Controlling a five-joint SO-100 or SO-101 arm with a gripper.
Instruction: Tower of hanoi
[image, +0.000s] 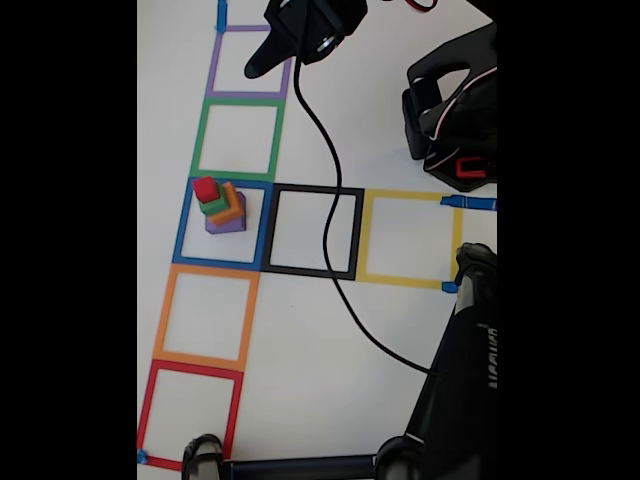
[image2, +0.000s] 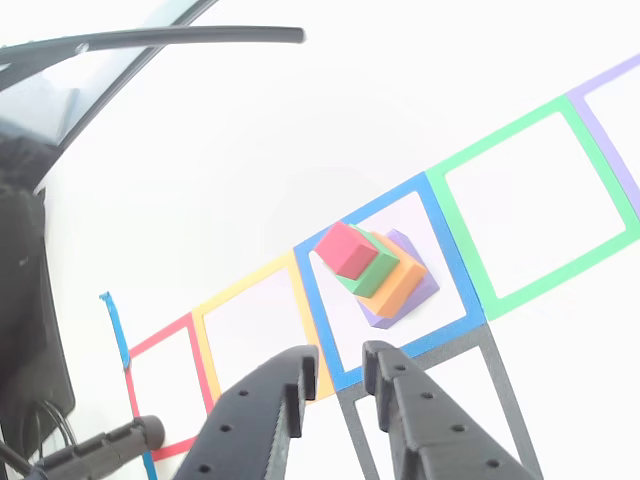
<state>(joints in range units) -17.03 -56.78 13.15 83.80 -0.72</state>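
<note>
Four cubes stacked inside blue tape square (image: 222, 222) on table (image: 300, 400): purple cube (image: 229, 222) lowest, orange cube (image: 230, 204), green cube (image: 213, 207), red cube (image2: 346, 250) topmost, largest down for stability. Hand (image2: 335, 385) spread, empty, apart from stack, likely lined up for red.

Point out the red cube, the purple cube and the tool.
red cube (image2: 346, 249), other view, on its top face.
purple cube (image: 226, 225), fixed view, on its lower front side under the orange cube.
tool (image2: 338, 372), other view, midway between the two black fingertips, which stand apart.
</note>
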